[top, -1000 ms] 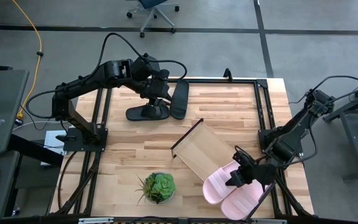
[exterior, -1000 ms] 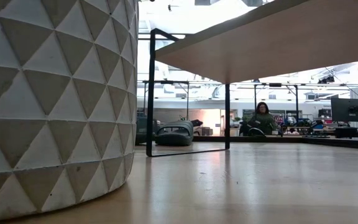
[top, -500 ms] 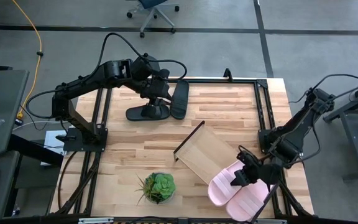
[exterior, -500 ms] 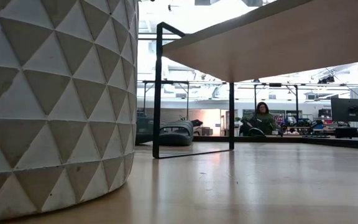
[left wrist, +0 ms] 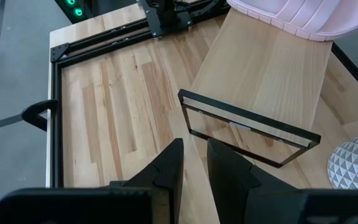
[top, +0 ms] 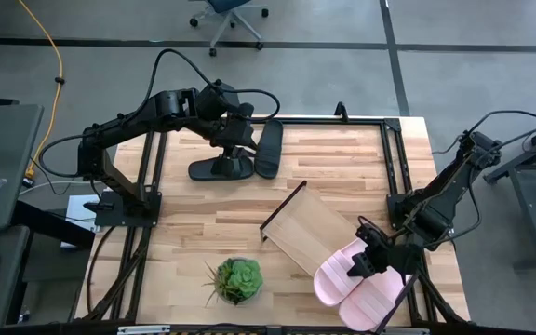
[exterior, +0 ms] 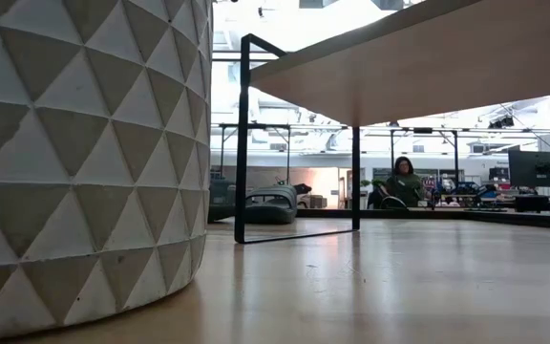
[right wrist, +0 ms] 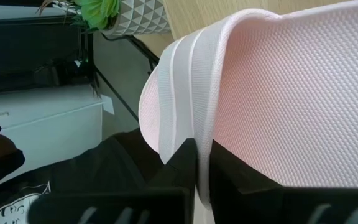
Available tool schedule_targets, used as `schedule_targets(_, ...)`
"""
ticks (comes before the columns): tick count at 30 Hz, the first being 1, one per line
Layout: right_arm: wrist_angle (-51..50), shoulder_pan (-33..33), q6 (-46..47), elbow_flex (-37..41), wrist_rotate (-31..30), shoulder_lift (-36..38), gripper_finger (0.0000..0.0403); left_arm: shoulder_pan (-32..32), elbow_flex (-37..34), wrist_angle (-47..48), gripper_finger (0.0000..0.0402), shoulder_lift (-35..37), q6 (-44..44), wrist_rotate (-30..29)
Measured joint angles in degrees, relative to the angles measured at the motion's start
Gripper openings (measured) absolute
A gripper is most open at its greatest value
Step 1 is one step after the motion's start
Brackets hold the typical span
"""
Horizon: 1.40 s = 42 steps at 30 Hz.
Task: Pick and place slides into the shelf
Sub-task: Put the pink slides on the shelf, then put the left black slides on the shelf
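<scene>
Two pale pink slides lie at the table's near right. One pink slide (top: 342, 272) (left wrist: 291, 15) rests on the near end of the shelf (top: 305, 228), and my right gripper (top: 361, 261) is shut on it. The other pink slide (top: 376, 300) lies beside it. The shelf is level, its board raised on the black frame (exterior: 242, 143). Two black slides (top: 220, 169) (top: 269, 149) lie at the far side. My left gripper (left wrist: 194, 155) hovers above them, its fingers a narrow gap apart with nothing between. My right gripper pinches the pink slide's ribbed strap at its edge (right wrist: 201, 134) between its two fingers. The fingers (right wrist: 188, 163) come slanting down from the table's right side. The slide lies on the shelf's near end.
A plant in a white faceted pot (top: 238, 279) (exterior: 84, 153) stands near the front edge, left of the shelf. A black frame (top: 389, 167) runs around the tabletop. A person (exterior: 404, 182) sits far behind the table.
My right gripper has drawn the held pink slide a little toward the table's right edge, and the second pink slide has shifted with it. The shelf has slid slightly the same way. In the last half second nothing has moved.
</scene>
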<state>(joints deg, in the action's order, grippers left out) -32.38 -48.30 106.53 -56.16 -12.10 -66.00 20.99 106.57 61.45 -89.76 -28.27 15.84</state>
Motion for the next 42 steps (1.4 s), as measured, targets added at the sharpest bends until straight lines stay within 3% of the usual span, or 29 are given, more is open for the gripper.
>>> schedule_targets(16, -1.8, 0.0, 0.1, 0.0, 0.8, 0.0, 0.0095, 0.0, 0.0, 0.0, 0.006, 0.0, 0.0, 0.0)
schedule_targets(30, -4.0, 0.0, 0.0, 0.0, -2.2, 2.4, 0.0099, 0.0, 0.0, 0.0, 0.006, 0.0, -0.2, 0.0)
schedule_targets(39, -12.1, 0.0, 0.2, 0.0, -4.7, 7.8, 0.0099, 0.0, 0.0, 0.0, 0.006, 0.0, -0.5, 0.0)
schedule_targets(42, -14.0, 0.0, -0.6, 0.0, -8.8, 10.6, 0.0099, 0.0, 0.0, 0.0, 0.006, 0.0, -0.4, 0.0)
